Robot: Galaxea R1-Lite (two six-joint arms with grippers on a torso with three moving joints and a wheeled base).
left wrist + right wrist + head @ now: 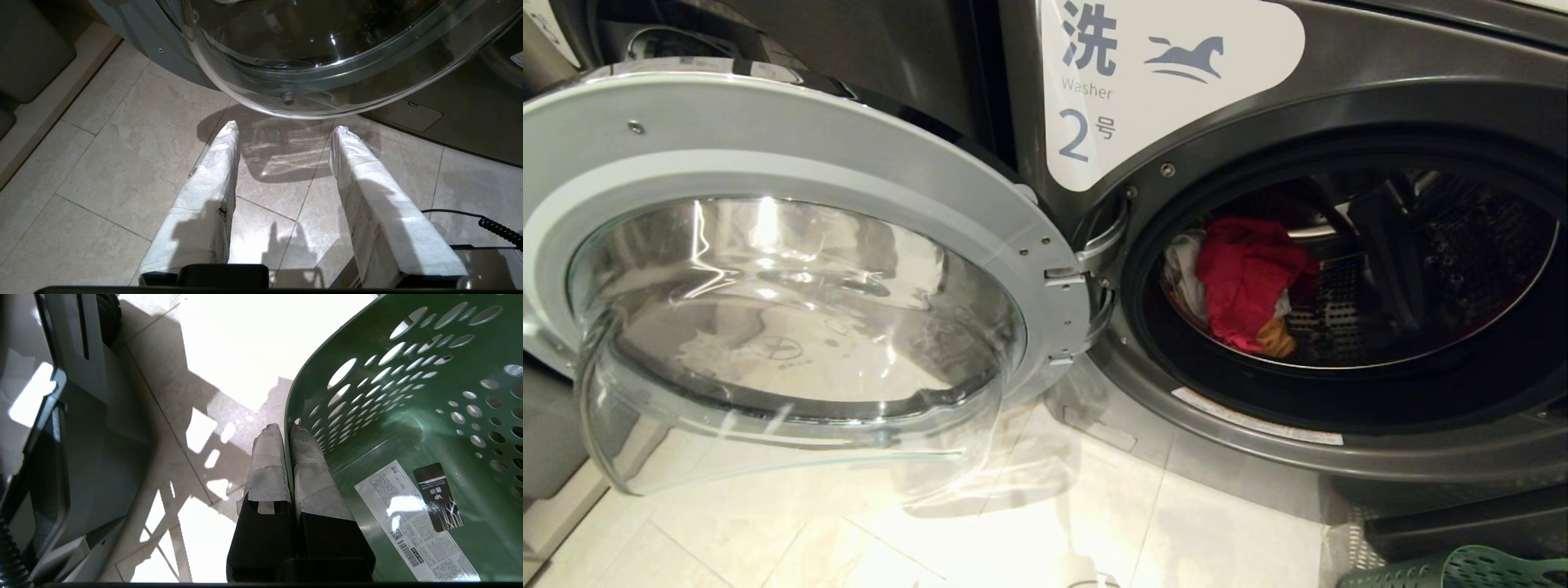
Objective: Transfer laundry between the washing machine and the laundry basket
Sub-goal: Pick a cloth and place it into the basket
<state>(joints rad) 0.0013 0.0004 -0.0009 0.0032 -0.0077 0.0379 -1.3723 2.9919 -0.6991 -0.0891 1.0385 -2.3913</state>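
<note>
Laundry [1241, 282], a bright red garment bunched with white cloth and a small yellow-orange piece, lies at the left inside the drum of the washer [1339, 98] marked 2, whose glass door [792, 269] is swung wide open to the left. Right gripper [284, 430] is pinched on the rim of the green perforated basket [408, 396], one finger inside and one outside. Left gripper [284, 130] hangs over the floor tiles [135, 163] below the door, fingers apart and empty.
</note>
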